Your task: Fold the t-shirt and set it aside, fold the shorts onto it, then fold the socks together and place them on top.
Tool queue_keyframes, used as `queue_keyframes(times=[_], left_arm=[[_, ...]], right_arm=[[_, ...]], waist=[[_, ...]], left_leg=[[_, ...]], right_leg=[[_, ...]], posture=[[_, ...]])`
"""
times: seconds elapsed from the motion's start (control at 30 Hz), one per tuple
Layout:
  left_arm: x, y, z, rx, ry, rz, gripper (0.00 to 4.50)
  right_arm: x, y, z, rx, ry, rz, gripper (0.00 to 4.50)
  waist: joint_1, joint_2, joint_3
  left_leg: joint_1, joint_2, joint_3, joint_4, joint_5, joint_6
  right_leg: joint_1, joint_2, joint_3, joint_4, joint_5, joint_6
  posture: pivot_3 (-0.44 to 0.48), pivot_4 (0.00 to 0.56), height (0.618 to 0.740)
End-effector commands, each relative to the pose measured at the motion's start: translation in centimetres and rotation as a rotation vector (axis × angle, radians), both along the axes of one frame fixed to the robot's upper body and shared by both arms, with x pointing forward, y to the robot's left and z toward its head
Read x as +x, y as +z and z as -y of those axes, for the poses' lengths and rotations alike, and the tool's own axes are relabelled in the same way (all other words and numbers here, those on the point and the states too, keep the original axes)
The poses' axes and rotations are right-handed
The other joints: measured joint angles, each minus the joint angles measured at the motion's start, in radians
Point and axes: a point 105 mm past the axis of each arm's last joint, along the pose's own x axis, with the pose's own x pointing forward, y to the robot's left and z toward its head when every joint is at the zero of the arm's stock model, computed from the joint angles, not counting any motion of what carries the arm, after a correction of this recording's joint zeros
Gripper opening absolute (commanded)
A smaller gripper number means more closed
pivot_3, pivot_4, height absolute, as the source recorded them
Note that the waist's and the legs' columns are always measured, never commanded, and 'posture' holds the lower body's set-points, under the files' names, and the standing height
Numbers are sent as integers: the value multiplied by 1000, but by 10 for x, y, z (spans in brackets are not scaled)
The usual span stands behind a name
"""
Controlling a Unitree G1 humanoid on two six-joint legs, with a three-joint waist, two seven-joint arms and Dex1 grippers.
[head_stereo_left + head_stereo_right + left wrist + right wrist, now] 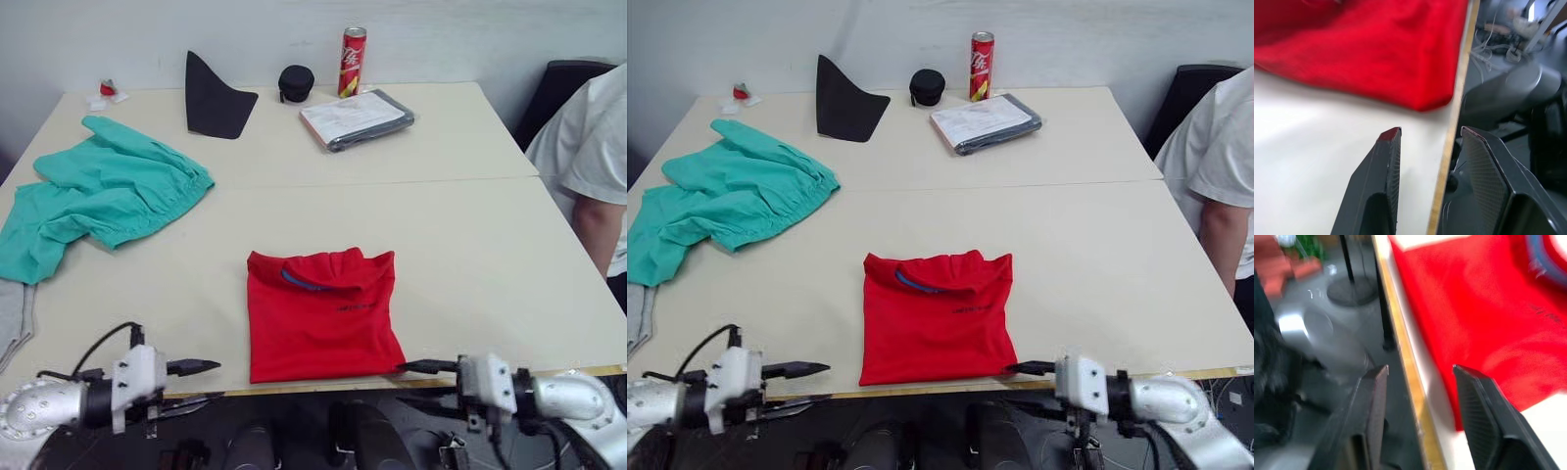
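Both claws sit at the near bench (470, 245) edge, left claw (201, 384) and right claw (419, 369) open, gripping nothing. Between them I see the t-shirt (321, 318) folded. Next, I judge, its flopped collar edge gets laid flat. Farther left lie the socks (12, 318) and shorts (98, 191)

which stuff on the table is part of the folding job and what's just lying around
Part of the job:
- t-shirt, folded near the front edge
- shorts, crumpled at the left
- socks, grey, at the left edge

Just lying about:
- black cloth piece
- round black case
- soda can
- papers
- small red and white bits
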Motion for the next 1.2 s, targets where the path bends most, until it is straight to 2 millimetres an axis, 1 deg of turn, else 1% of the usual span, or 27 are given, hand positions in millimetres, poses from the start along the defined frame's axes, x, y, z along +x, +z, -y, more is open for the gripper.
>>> queue_keyframes(times=[0.03,0.1,0.17,0.2,0.23,0.33,0.4,0.47,0.57,0.7,0.83,0.97,1.03,1.1,1.13,1.2], left_arm=[[14,15,17,-77,-64,22,1649],[28,14,30,-86,-94,47,1129],[36,11,40,-66,-145,77,443],[39,9,42,-50,-164,95,93],[40,7,44,-37,-187,100,14],[58,0,50,-42,-197,145,14],[72,-8,56,-38,-198,162,14],[85,-14,61,-1,-211,205,14],[99,-15,68,-6,-209,247,14],[124,-10,73,-52,-109,295,14],[140,-2,74,-140,-8,293,14],[160,4,66,-171,148,295,14],[170,6,59,-184,246,294,14],[177,12,51,-227,333,293,14],[178,14,48,-249,359,289,14],[176,19,46,-288,364,289,14]], right_arm=[[17,19,-6,35,9,35,1358],[31,19,-14,35,14,76,681],[42,14,-24,20,41,122,3],[45,13,-29,18,54,134,0],[49,12,-33,24,62,137,0],[68,10,-49,28,79,158,0],[76,4,-54,-1,101,170,0],[88,1,-55,-38,107,226,0],[104,1,-52,-66,94,301,0],[134,11,-46,-47,-1,346,0],[164,21,-41,29,-146,347,0],[191,27,-30,107,-345,303,0],[198,31,-21,124,-414,292,0],[201,38,-13,161,-460,282,0],[199,43,-12,185,-464,275,0],[188,49,-18,209,-420,263,0]], waist=[[0,0,0],[0,0,0],[0,0,0],[0,0,0],[-1,0,0],[-5,0,0],[-3,0,0],[-3,0,0],[-3,0,0],[-3,0,0],[-7,0,0],[-7,0,0],[-6,0,0],[-5,0,0],[-5,0,0],[-5,0,0]], left_leg=[[0,0,0,0,0,0],[0,0,0,0,0,-1],[-1,0,0,-1,1,-1],[-1,0,0,-1,2,-2],[-1,0,0,-1,4,-7],[-1,0,2,-3,4,-9],[-2,0,2,-2,4,-9],[-2,0,3,0,4,-9],[-2,0,3,4,4,-7],[-2,0,2,6,4,-7],[-2,0,3,7,4,-7],[-2,1,3,7,4,-8],[-2,1,2,7,5,-8],[-2,1,2,7,5,-8],[-2,1,2,7,5,-8],[-2,1,2,7,5,-8]], right_leg=[[1,0,0,-1,0,0],[1,1,0,-3,0,0],[1,1,0,-3,0,0],[1,1,0,-2,1,1],[0,1,0,-2,1,1],[-2,2,0,-1,0,0],[-4,2,0,-1,0,0],[-3,2,0,0,0,0],[-2,1,0,1,0,0],[-2,0,0,4,1,1],[-2,0,0,6,1,1],[-3,0,0,7,1,0],[-3,0,0,7,1,0],[-2,-1,0,7,1,0],[-2,-1,0,7,1,0],[-3,-1,0,7,1,0]], posture=[[0,150,740],[0,150,740],[0,150,740],[0,150,740],[0,150,740],[0,150,740],[0,150,740],[0,150,740],[0,150,740],[0,150,740],[0,150,740],[0,150,740],[0,150,740],[0,150,740],[0,150,740],[0,150,740]])
